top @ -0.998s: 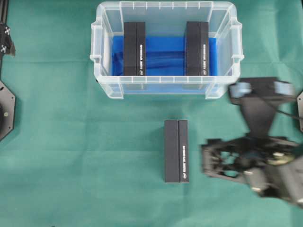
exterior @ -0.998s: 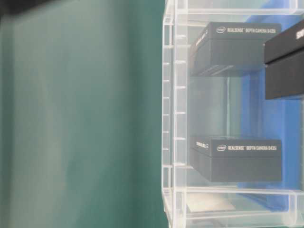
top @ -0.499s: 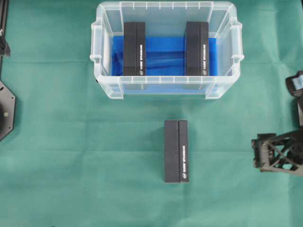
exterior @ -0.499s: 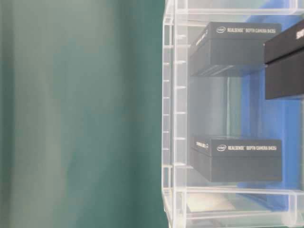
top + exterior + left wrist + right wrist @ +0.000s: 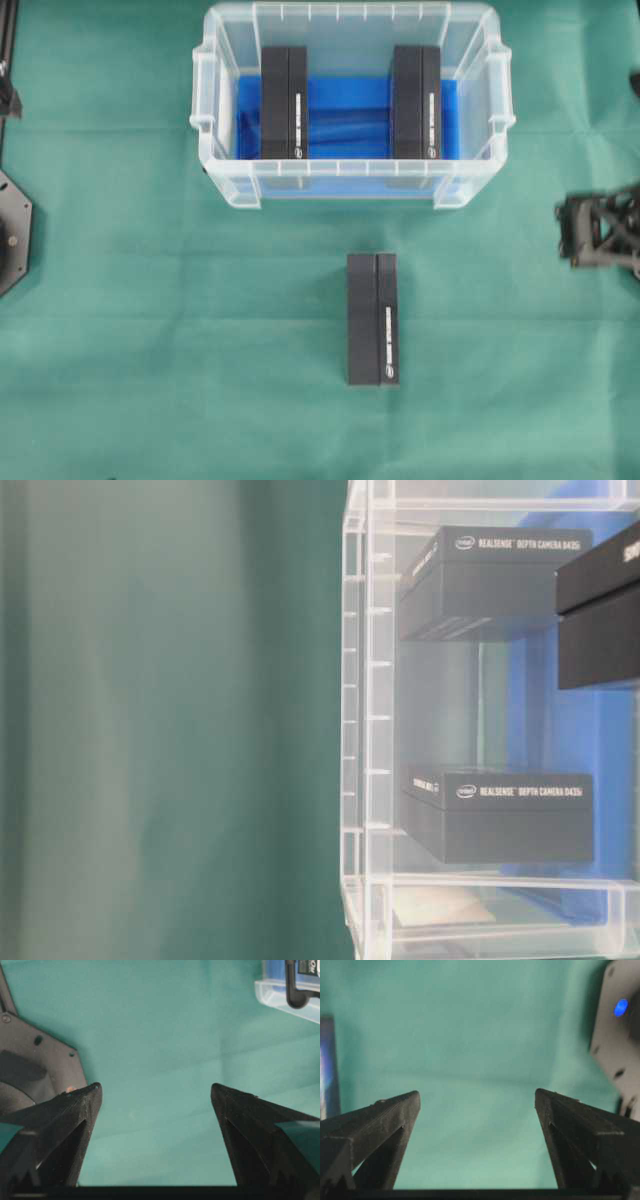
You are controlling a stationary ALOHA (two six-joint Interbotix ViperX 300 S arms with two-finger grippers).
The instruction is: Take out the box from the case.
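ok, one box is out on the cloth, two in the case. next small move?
Probably keep drawing the right gripper back to the right, away from the case. Its jaws are open and empty.

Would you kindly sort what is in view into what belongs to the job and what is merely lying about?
Job:
case
left box inside
right box inside
box on the cloth

Lying about:
green cloth
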